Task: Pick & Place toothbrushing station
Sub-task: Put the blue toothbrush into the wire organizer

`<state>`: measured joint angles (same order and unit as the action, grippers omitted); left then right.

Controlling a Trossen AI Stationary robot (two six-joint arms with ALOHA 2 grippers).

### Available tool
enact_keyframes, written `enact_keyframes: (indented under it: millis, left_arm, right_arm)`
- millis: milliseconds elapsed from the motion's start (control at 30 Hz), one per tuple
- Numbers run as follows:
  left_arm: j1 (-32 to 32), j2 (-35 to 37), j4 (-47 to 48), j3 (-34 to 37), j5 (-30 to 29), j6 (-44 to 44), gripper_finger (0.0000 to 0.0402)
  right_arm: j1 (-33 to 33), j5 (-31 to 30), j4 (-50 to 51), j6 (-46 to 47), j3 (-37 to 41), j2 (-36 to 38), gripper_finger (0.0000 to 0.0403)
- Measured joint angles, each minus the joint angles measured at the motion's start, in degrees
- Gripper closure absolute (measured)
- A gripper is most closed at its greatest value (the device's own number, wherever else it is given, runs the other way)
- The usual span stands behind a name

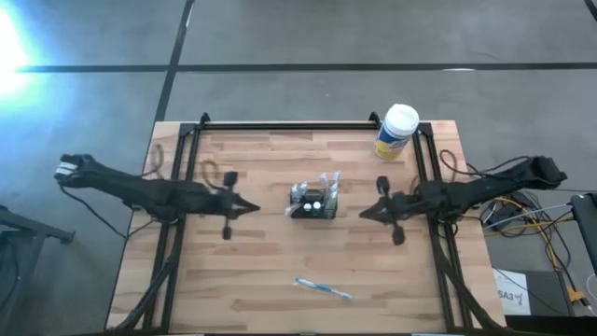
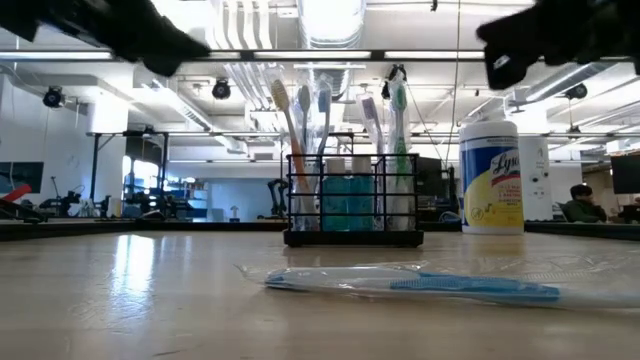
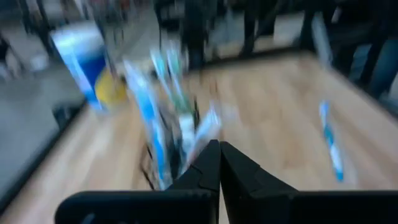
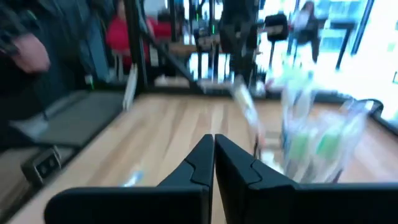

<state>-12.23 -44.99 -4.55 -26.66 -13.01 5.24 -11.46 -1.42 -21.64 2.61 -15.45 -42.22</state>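
Table [image 1: 252, 271]: your wooden work surface carries everything — both arms reach in over its two side edges.
Left gripper [image 1: 250, 207]: you have it hovering just beside the caddy on the left-edge side, touching nothing; its fingers [image 3: 208, 168] are pressed together.
Right gripper [image 1: 366, 213]: it mirrors the left from the right-edge side, also clear of the caddy, fingers [image 4: 214, 158] pressed together and empty.
Wipes canister [image 1: 397, 132]: yellow with a white lid, it stands at the far right corner, well apart from the work.
Toothbrushing station [image 1: 313, 200]: the black mesh caddy sits upright at the middle of the table, between your two grippers, with brushes standing in its compartments.
Loose toothbrush [image 1: 323, 288]: it lies flat in clear wrapping near the front edge.
Step in hand: by my reading, approach — nothing is gripped yet.
Next move: you would need to spread one gripper's fingers before closing on the caddy's wire rim, keeping it level so the brushes stay in.
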Motion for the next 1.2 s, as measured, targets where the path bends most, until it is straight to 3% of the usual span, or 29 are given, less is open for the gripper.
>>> enact_keyframes:
  millis: [133, 300, 500, 800, 1000, 1100, 1200]
  left_arm:
    - [0.30, 12.67, -5.16, 5.99, 2.37, 3.22, 0.0396]
    - [1.66, 24.28, -8.51, 13.56, 11.18, 0.89, 0.0398]
    - [2.89, 32.87, -8.53, 20.93, 10.86, -0.42, 0.0400]
    - [3.54, 37.83, -8.68, 26.14, 10.50, -1.30, 0.0400]
    - [3.56, 37.86, -8.75, 26.12, 11.87, -0.68, 0.0398]
    - [3.45, 36.58, -7.94, 24.37, 14.58, -0.61, 0.0390]
    - [3.50, 33.36, -7.61, 19.35, 10.32, -3.37, 0.0383]
  right_arm:
    - [0.09, 0.31, 0.33, -0.64, 2.02, 9.60, 0.0392]
    - [0.11, 3.83, 1.11, 1.32, 5.18, 18.66, 0.0392]
    - [0.15, 2.56, 5.42, 2.18, 7.39, 26.61, 0.0392]
    - [0.28, 0.44, 3.96, 2.90, 14.96, 35.01, 0.0392]
    - [0.39, -1.70, 7.71, 1.20, 14.96, 38.14, 0.0392]
    - [0.37, -1.70, 7.27, -0.49, 14.96, 38.89, 0.0392]
    - [0.37, -1.76, 7.68, -1.46, 14.96, 38.81, 0.0392]
